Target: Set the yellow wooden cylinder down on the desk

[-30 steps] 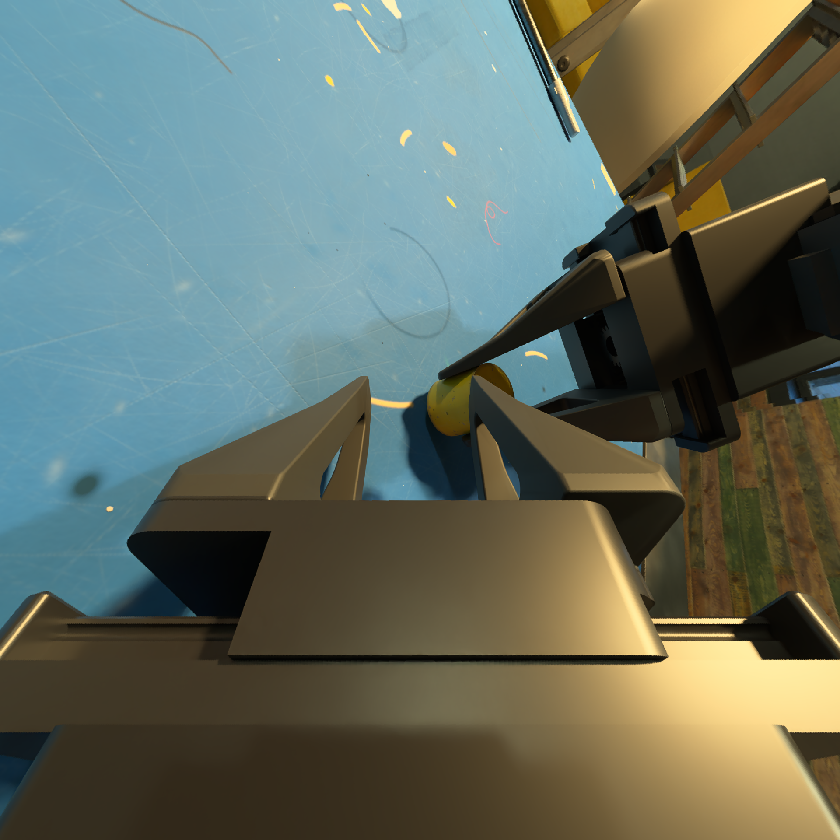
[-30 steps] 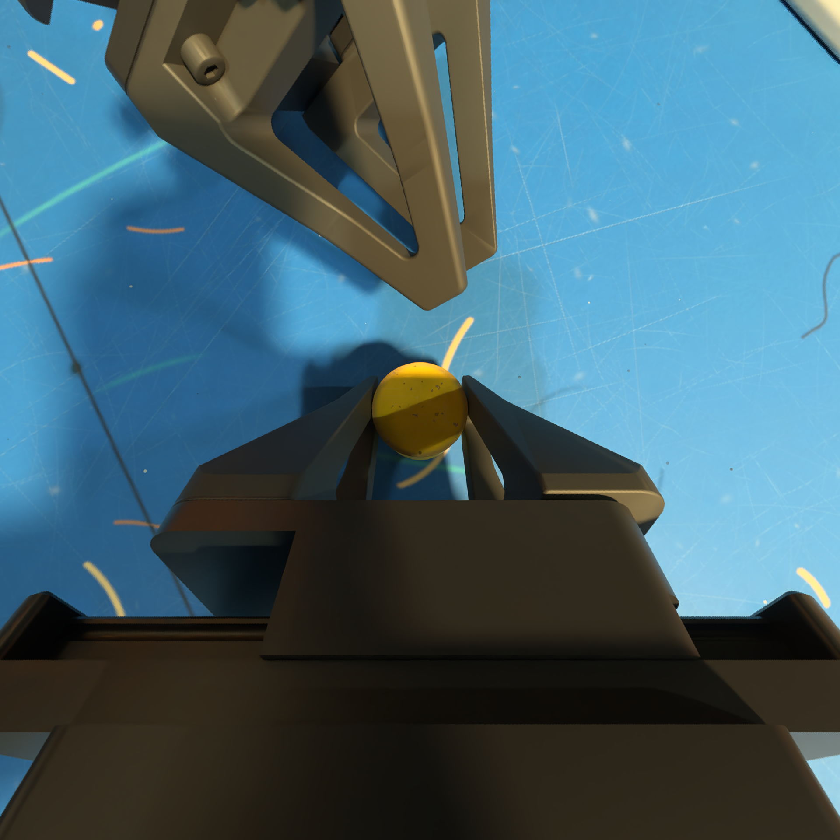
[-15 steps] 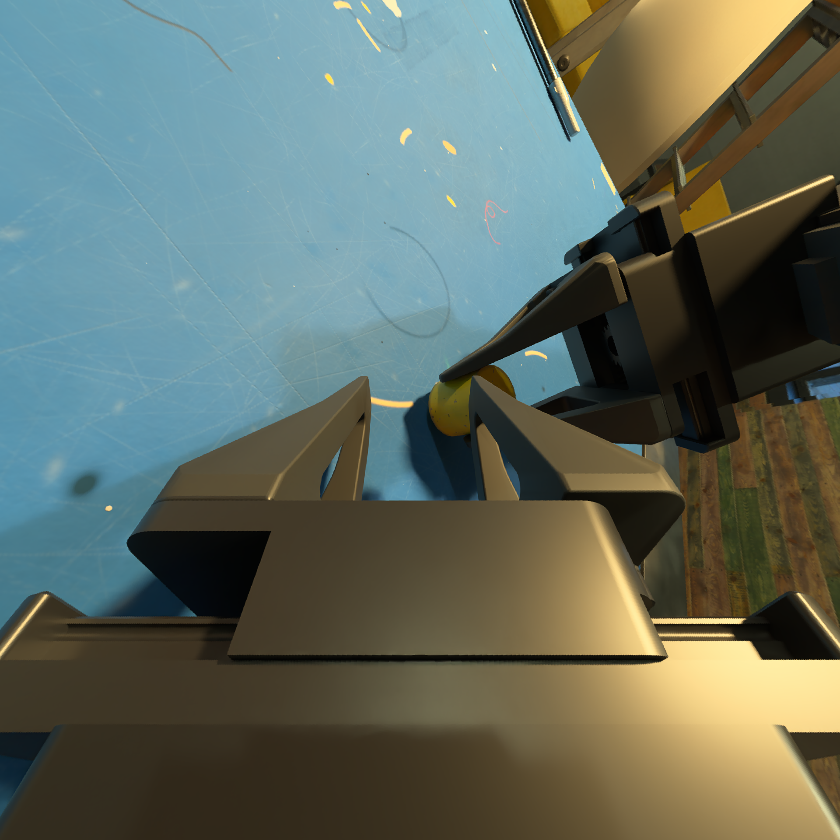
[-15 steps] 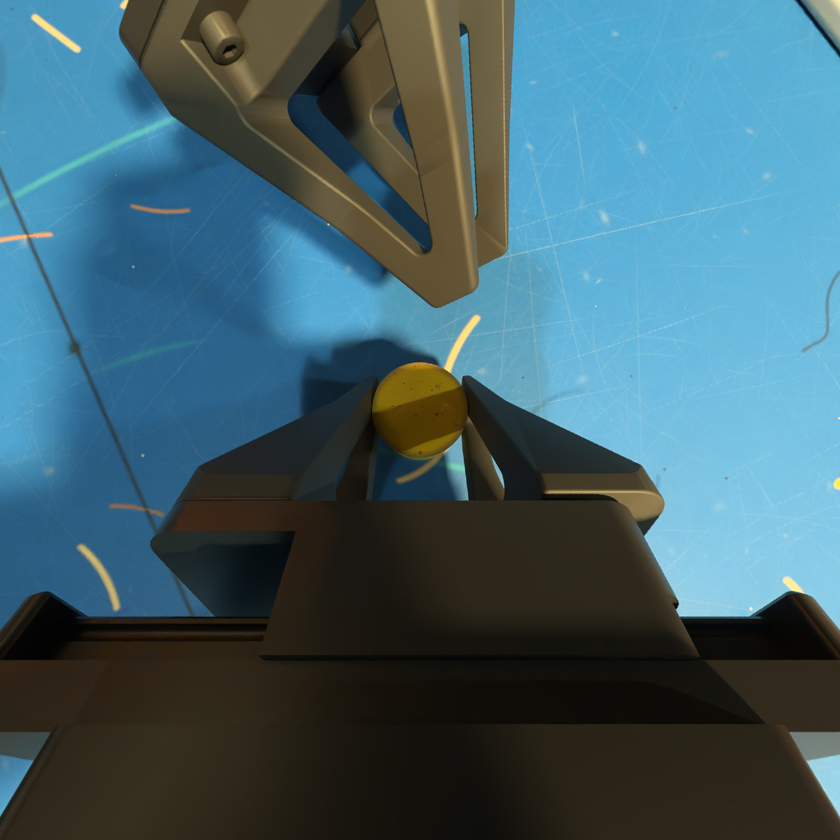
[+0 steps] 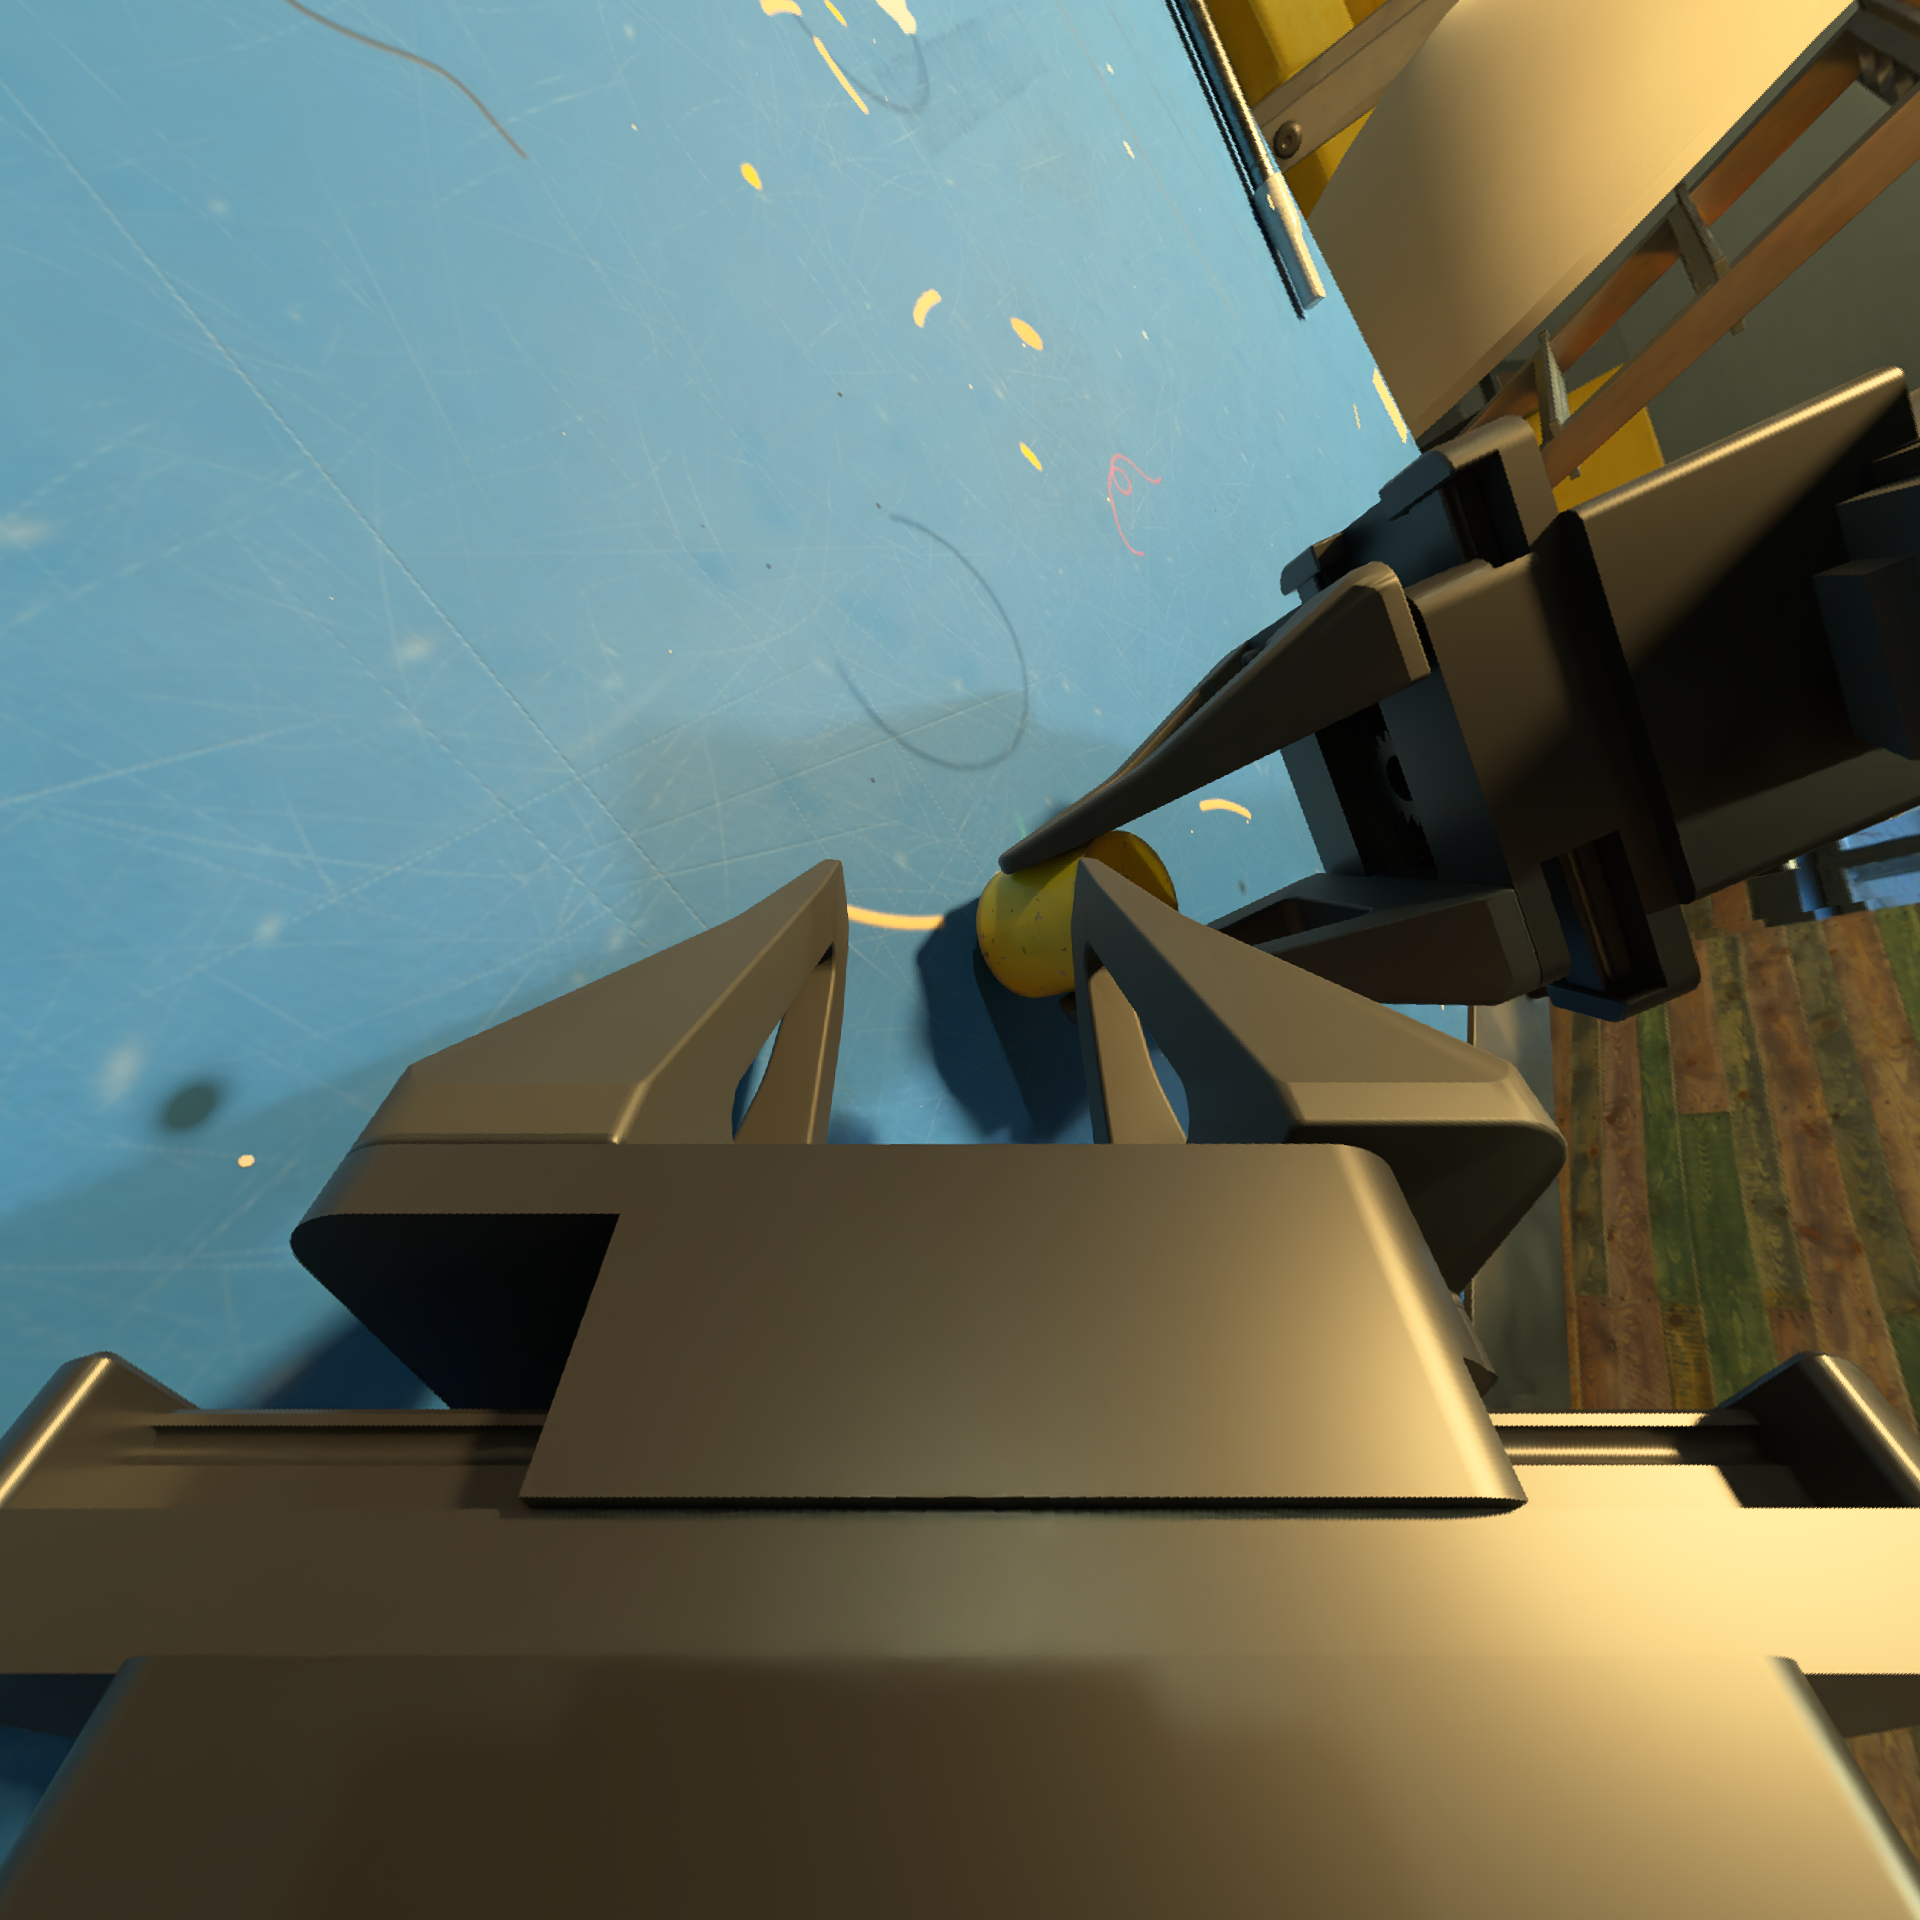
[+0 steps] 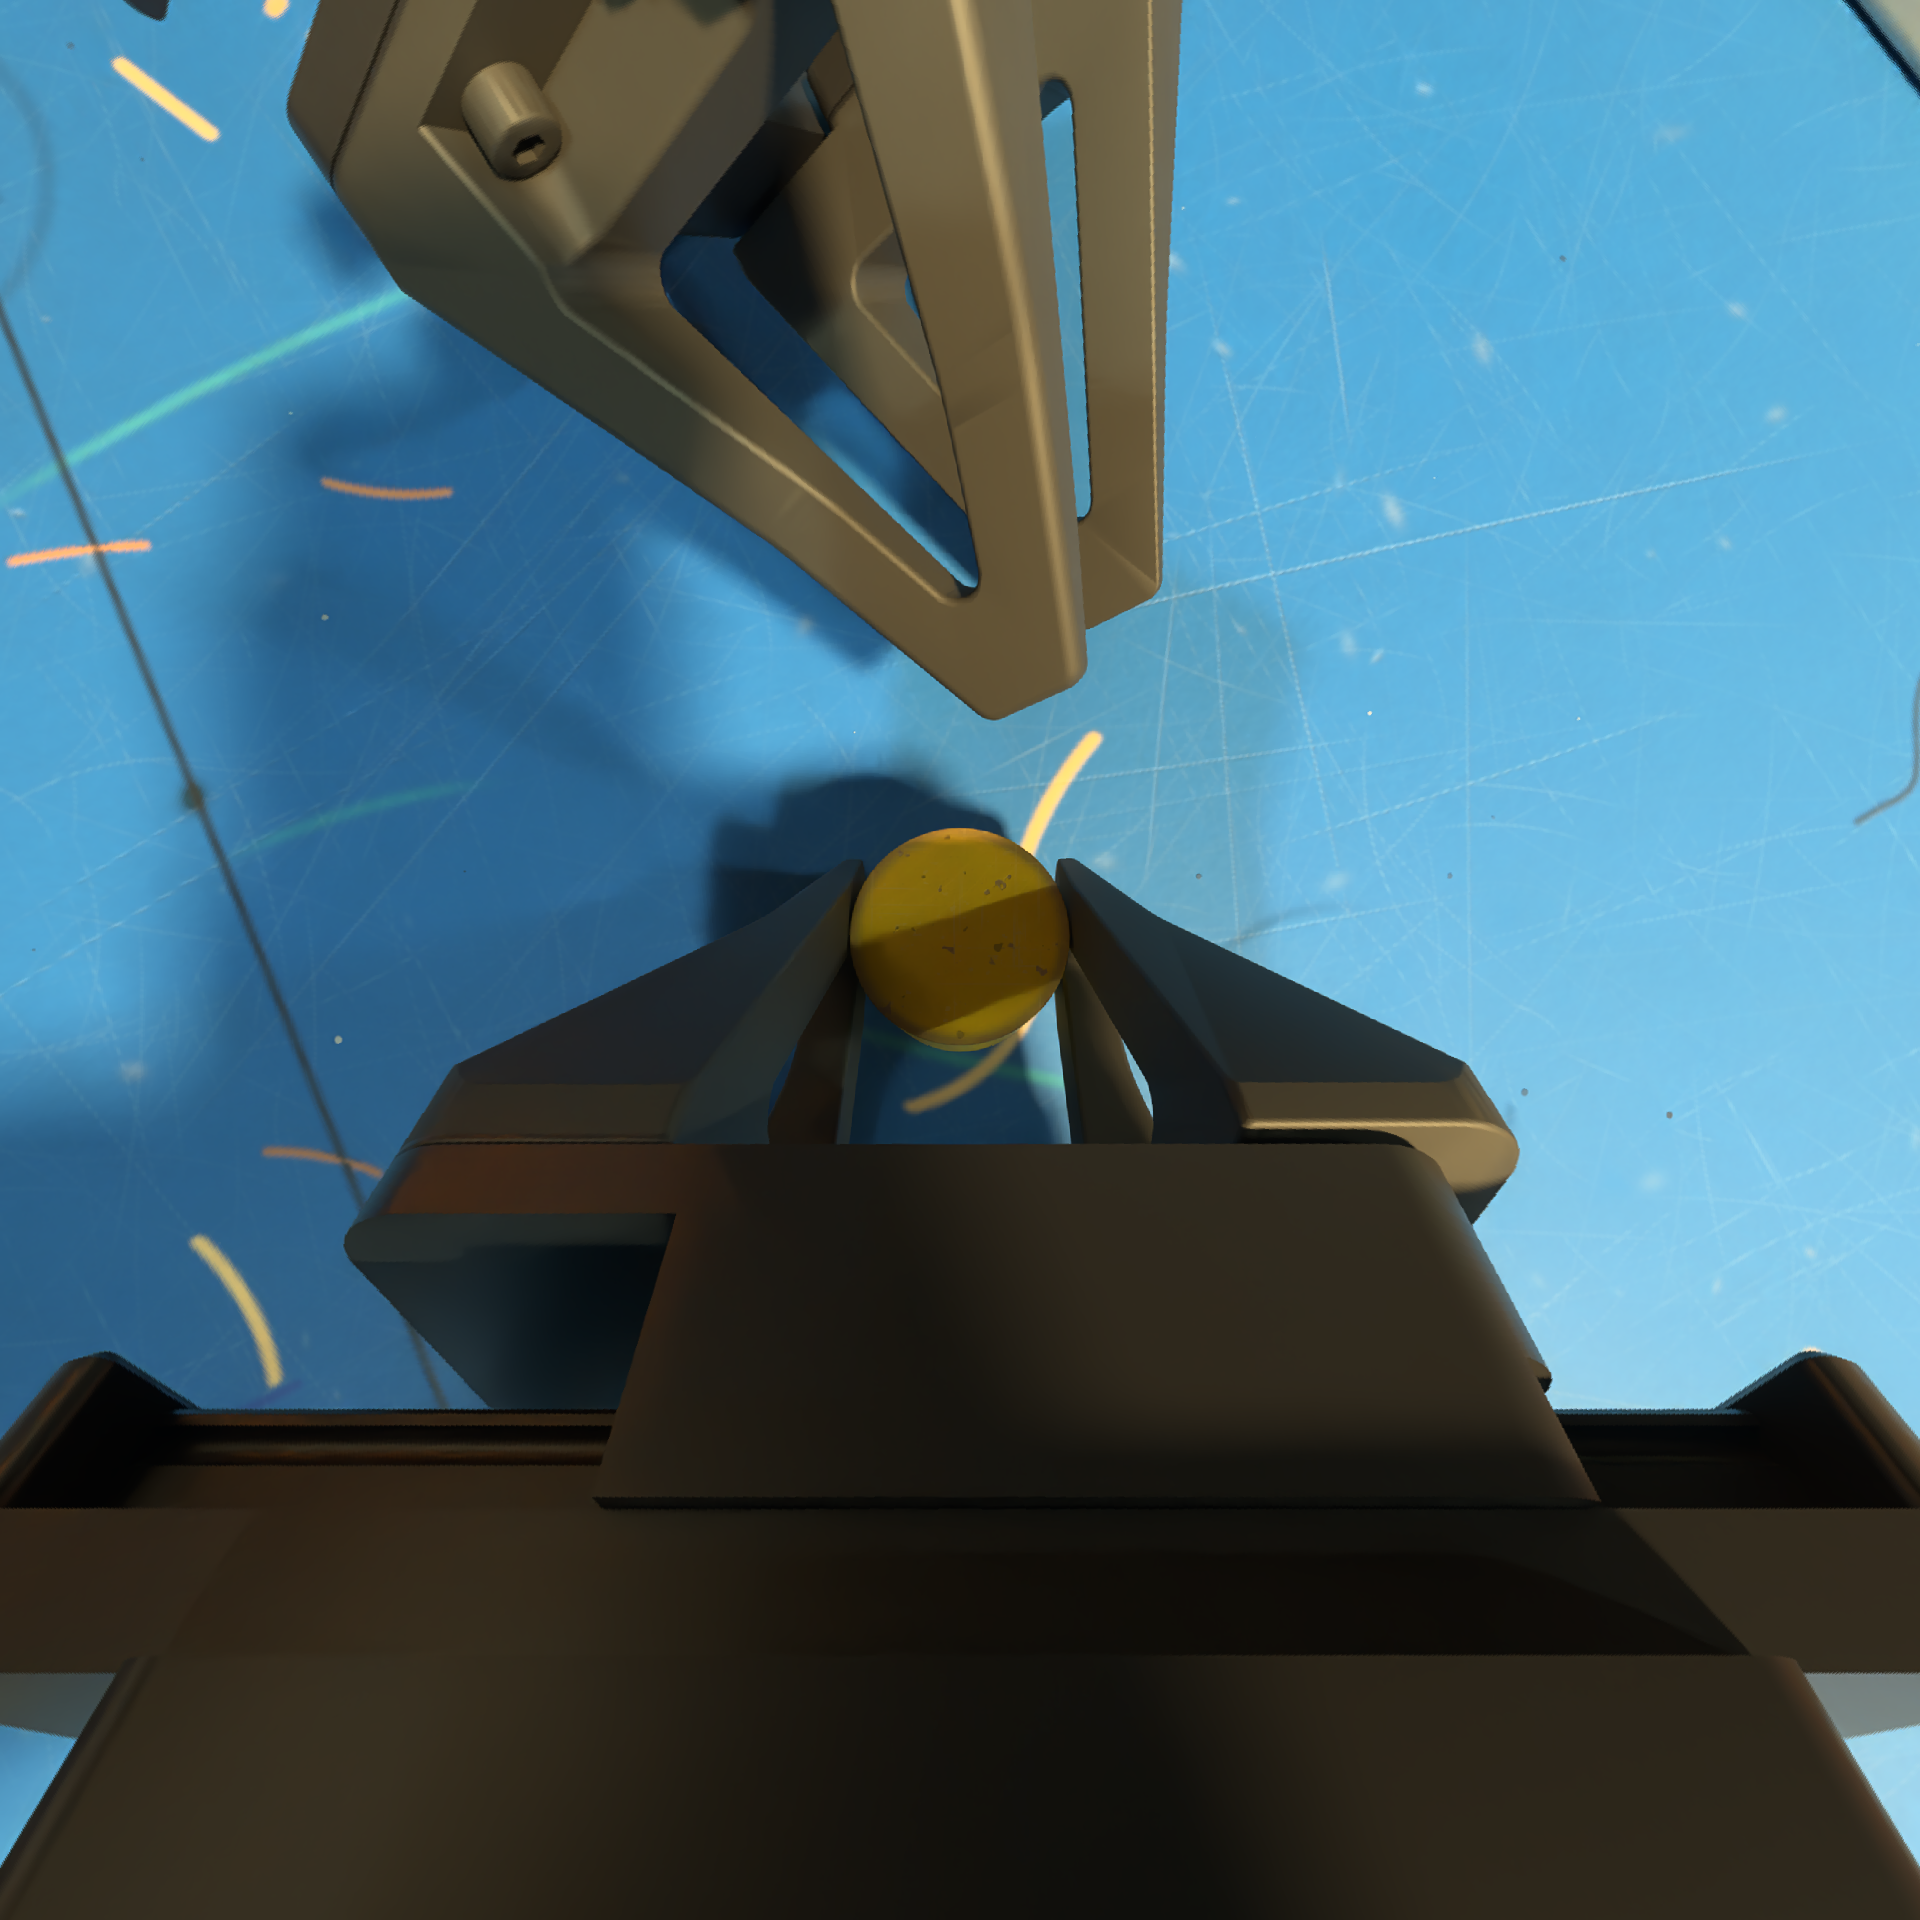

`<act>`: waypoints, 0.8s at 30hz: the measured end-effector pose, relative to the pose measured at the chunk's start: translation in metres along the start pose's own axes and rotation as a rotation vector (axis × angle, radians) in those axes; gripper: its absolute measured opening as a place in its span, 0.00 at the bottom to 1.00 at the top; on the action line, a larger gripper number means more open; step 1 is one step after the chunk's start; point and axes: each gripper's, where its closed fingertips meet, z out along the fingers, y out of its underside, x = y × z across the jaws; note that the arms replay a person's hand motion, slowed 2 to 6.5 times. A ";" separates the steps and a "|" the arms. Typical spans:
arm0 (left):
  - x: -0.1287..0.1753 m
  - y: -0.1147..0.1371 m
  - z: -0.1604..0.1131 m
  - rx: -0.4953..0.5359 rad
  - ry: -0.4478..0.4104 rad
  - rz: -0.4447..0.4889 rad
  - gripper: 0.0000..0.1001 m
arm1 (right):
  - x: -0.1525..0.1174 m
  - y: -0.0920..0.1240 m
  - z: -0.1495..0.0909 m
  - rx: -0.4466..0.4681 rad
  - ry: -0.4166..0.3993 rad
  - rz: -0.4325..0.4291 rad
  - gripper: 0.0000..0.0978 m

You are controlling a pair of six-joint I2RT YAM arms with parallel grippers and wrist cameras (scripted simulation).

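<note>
The yellow wooden cylinder sits between my right gripper's two dark fingers, which are shut on its sides, with its round end facing the camera. It is low over the blue desk and casts a shadow close beneath; I cannot tell if it touches. In the left wrist view the cylinder is just past my left gripper's right fingertip. The left gripper is open and empty. The right gripper reaches in from the right. In the right wrist view the left gripper hangs just beyond the cylinder.
The blue desk is scratched and flecked with yellow and orange marks. Its edge, with a metal rail, runs along the upper right. A tan and yellow frame stands beyond it. Plank floor shows at the right.
The right gripper has shifted slightly with the cylinder still held. In its view the left gripper now appears a little further right and closer. The left wrist view is nearly unchanged.
</note>
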 end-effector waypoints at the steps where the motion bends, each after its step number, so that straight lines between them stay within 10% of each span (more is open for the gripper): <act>1: 0.000 0.000 0.000 0.000 0.000 0.000 0.37 | 0.000 0.000 0.000 0.000 0.000 0.000 0.31; 24: 0.000 0.000 0.001 -0.002 0.001 0.002 0.36 | 0.000 -0.002 0.001 0.008 -0.026 0.017 0.31</act>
